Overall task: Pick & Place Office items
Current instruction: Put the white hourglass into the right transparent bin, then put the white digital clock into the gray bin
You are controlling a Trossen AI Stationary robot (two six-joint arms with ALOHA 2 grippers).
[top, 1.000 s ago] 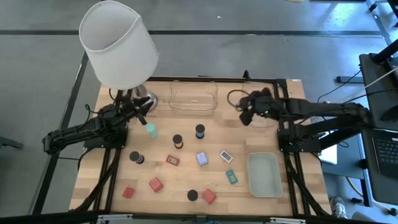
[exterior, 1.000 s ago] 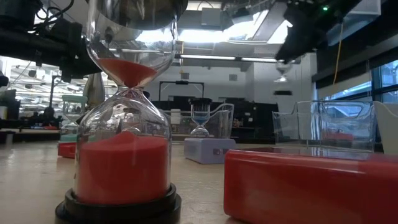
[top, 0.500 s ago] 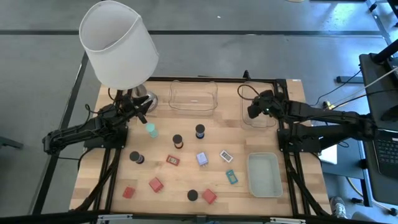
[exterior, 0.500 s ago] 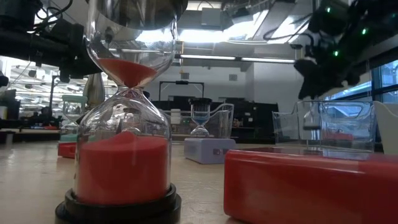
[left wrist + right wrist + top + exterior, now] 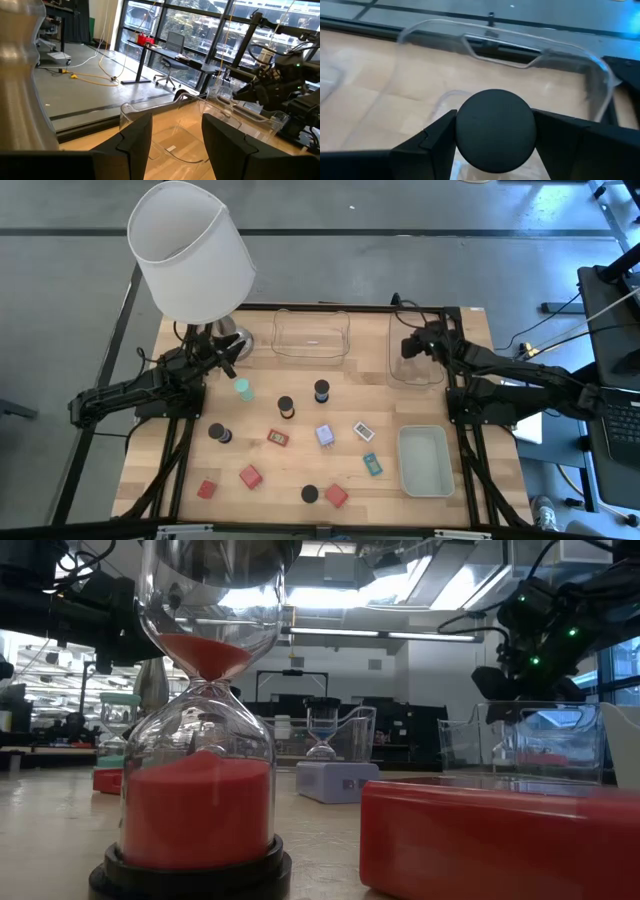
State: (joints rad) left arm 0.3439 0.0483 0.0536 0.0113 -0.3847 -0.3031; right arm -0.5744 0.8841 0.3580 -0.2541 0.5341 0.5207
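While pinched between the right gripper's (image 5: 495,137) fingers (image 5: 427,140), a black round-topped cylinder (image 5: 495,129) hangs above the clear tray (image 5: 415,370) at the table's (image 5: 180,470) far right. Other office items lie mid-table: black cylinders (image 5: 286,407), red blocks (image 5: 250,476), a lavender cube (image 5: 325,434), a teal rectangle (image 5: 372,465). Left gripper (image 5: 175,135) waits near the lamp base (image 5: 228,340), fingers spread, nothing between them.

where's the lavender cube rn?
High view: the lavender cube sits mid-table, between the red rectangle on the left-arm side and the white rectangle on the right-arm side, with a black cylinder just beyond it.
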